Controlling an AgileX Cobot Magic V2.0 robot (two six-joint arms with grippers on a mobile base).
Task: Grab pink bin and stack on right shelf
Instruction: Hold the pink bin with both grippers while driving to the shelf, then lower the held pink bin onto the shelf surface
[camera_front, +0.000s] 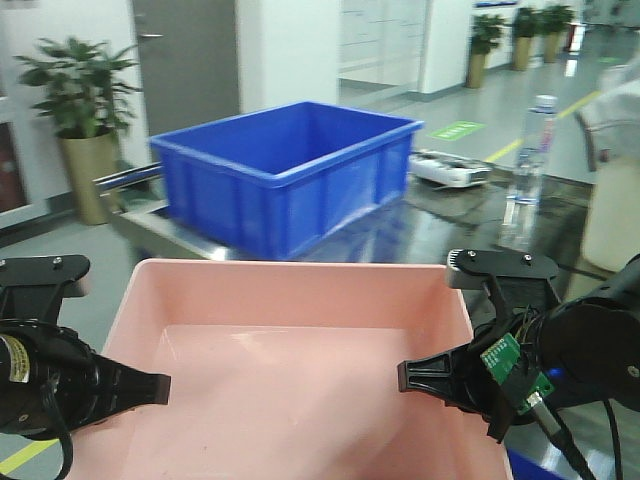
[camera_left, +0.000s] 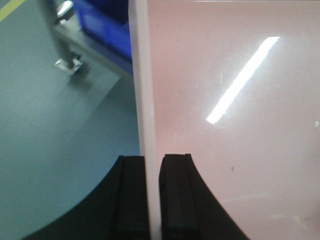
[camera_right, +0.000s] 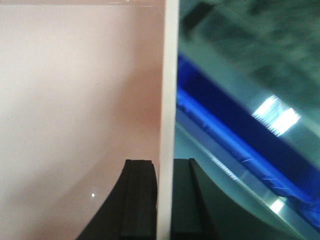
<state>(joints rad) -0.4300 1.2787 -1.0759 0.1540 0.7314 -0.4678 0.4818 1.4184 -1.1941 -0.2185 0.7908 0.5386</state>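
The pale-pink bin (camera_front: 300, 370) hangs level at the front of the exterior view, carried between both grippers. My left gripper (camera_front: 150, 387) is shut on its left wall. In the left wrist view, the black fingers (camera_left: 130, 200) pinch the rolled rim (camera_left: 145, 100), one inside and one outside. My right gripper (camera_front: 415, 375) is shut on the right wall in the same way, straddling the rim (camera_right: 169, 100) in the right wrist view. Behind the bin lies the right shelf (camera_front: 440, 215), dark and glossy. The bin is empty.
A deep blue crate (camera_front: 290, 170) stands on the shelf straight ahead. A water bottle (camera_front: 530, 150) and a white device (camera_front: 450, 168) sit further right. A potted plant (camera_front: 85, 110) stands at the far left. Another blue rim (camera_right: 240, 130) shows below the bin's right side.
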